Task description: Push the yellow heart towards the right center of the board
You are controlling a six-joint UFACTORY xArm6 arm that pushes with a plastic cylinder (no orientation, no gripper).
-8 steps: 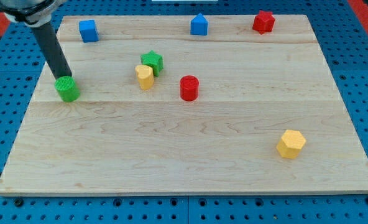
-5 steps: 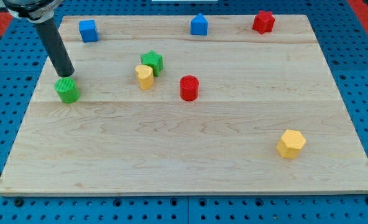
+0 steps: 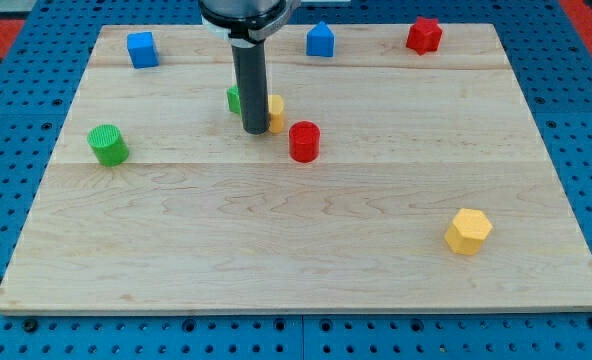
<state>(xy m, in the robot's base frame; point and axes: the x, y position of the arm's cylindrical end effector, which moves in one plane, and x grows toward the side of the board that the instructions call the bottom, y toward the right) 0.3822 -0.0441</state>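
Observation:
The yellow heart [image 3: 275, 112] lies on the wooden board [image 3: 306, 250] left of the board's middle, mostly hidden behind my rod. My tip [image 3: 255, 131] rests against the heart's left side. The green star [image 3: 234, 98] sits just behind the rod, only its left edge showing. The red cylinder [image 3: 304, 141] stands close to the heart's lower right.
A green cylinder [image 3: 108, 144] stands at the view's left. A blue cube [image 3: 142, 49], a blue house-shaped block [image 3: 321, 40] and a red star [image 3: 424, 35] line the view's top. A yellow hexagon [image 3: 468, 231] lies at the lower right.
My tip has moved from beside the green cylinder to the right, to the yellow heart. The heart has shifted right, closer to the red cylinder.

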